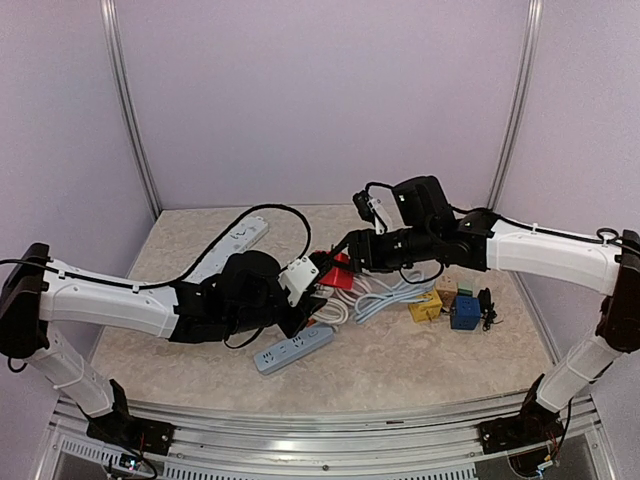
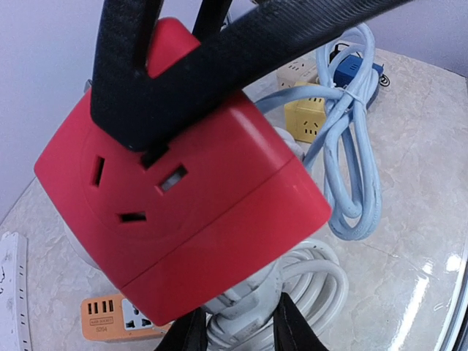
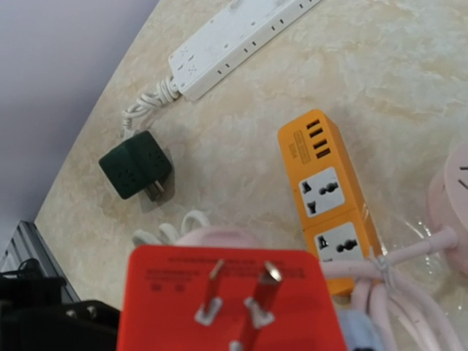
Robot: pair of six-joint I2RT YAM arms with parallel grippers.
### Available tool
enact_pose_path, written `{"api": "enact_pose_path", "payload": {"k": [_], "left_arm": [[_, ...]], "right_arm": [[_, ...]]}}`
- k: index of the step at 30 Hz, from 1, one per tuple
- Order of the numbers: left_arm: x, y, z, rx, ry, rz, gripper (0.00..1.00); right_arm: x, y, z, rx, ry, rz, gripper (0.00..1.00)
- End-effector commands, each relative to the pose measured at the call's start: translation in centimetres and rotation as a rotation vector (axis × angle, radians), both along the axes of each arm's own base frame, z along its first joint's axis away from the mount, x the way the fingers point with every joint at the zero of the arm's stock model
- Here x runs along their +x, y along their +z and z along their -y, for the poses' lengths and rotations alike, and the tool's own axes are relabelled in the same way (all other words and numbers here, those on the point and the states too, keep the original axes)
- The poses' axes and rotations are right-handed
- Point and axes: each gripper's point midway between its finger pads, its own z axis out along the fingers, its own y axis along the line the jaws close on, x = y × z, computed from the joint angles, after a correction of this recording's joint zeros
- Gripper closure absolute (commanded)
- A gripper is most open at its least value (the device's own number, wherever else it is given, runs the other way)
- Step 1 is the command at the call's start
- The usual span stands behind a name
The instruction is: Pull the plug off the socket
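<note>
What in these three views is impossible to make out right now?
Left wrist: what, if anything, the left gripper holds; the red cube covers it, the bottom edge cuts the fingers.
Right wrist: the right gripper's own fingertips, behind the cube or below the edge; the print on the cube, blurred.
Top external: where each gripper meets the cube; too small, arms overlap.

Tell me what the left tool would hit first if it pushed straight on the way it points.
Probably the red cube adapter, right ahead of the left tool, past the white plug it grips; depth is unclear.
</note>
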Motion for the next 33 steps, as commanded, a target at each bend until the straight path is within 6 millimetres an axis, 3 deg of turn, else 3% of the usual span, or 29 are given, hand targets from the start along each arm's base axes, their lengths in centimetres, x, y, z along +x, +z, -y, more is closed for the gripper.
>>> {"api": "enact_pose_path", "payload": {"k": [1,9,19,25,33], "left_arm": [[-1.1,0.7,0.3,-0.013,-0.057,0.004,1.0],[-0.9,0.9,0.7,-0.06,-0.015,-0.016,1.0],[-1.1,1.1,1.9,-0.109,0.003,-0.07,1.0],[-1.0,0.7,1.8,-0.08,-0.001,-0.06,1.0],[-0.6,0.7,0.6,-0.035,-0.013,-0.031,1.0]], "right_arm": [[2.1,5.1,0.1,0.079,-0.028,0.151,1.0],[2.5,4.9,0.9,0.129,-0.115,0.128,1.0],[3.5,4.3,4.0,0.115,-0.305,0.136,1.0],[2.7,5.2,3.0,0.138,-0.218,0.162,1.0],[0.0,8.5,0.9,0.201,0.017,0.244,1.0]]}}
